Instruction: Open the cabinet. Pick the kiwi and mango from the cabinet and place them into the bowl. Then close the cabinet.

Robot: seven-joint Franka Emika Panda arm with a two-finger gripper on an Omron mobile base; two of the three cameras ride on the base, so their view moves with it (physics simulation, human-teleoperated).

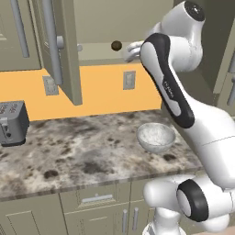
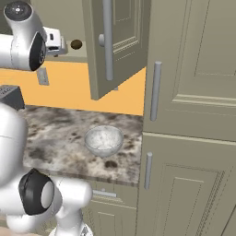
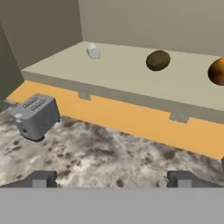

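Cabinet [image 1: 69,50] stood open: both panelled doors were swung outward, the left door's long metal bar handle [image 1: 51,36] facing the room. In the right base view the right door [image 2: 117,44] hung open in front of the tall pantry cabinet [image 2: 193,115].

Kiwi [image 3: 158,60] lay on the cabinet's bottom shelf [image 3: 113,74], a dark brown oval, roughly mid-shelf. Mango [image 3: 217,71] sat on the same shelf, apart from the kiwi, cut off by the edge of the hand view. A small whitish object [image 3: 93,51] rested further back toward the other end of the shelf; its identity could not be made out.

Gripper [image 3: 112,178] was raised in front of the open cabinet, at about shelf level and short of the fruit. Its fingertips [image 3: 40,179] were spread wide, nothing between them, nothing touched. In the left base view the hand [image 1: 132,49] was just beside the kiwi at shelf height, largely hidden by the arm [image 1: 172,87].

Bowl [image 1: 156,136], whitish with grey speckling, stood upright on the granite counter [image 1: 69,156] below the cabinet, near the front edge. No fruit was seen in it.

Toaster [image 1: 13,122] sat at the counter's far left, well apart from the bowl. Two wall outlets [image 1: 129,80] were on the orange backsplash.
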